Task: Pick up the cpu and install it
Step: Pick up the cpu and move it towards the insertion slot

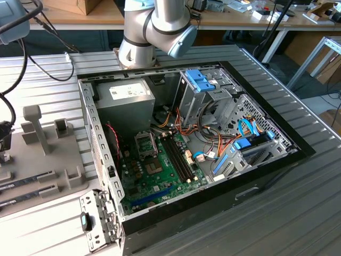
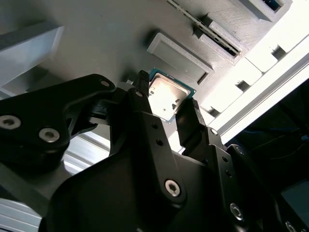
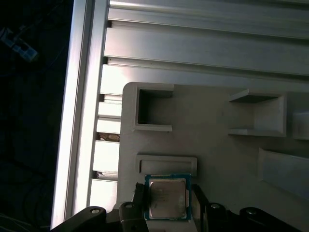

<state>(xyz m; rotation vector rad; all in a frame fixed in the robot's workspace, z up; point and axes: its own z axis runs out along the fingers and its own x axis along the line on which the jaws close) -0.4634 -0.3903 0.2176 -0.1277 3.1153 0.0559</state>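
The cpu (image 3: 167, 203) is a small square chip with a silvery top plate and a green edge. It sits over the grey fixture plate (image 3: 217, 150), just beside a raised ridge (image 3: 167, 163). In both wrist views my gripper (image 3: 168, 200) has one black finger against each of two opposite edges of the chip, shut on it. The second wrist view shows the cpu (image 2: 166, 99) between the same fingertips (image 2: 143, 81) of the gripper (image 2: 168, 95). In the exterior view the open computer case holds the green motherboard (image 1: 160, 168) with its socket (image 1: 145, 144).
The grey fixture plate (image 1: 48, 160) lies at the exterior view's left on the ribbed aluminium table (image 1: 298, 202), with upright posts (image 1: 37, 125) and long slots. Square pockets (image 3: 153, 108) stand near the chip. The arm's base (image 1: 136, 50) rises behind the case.
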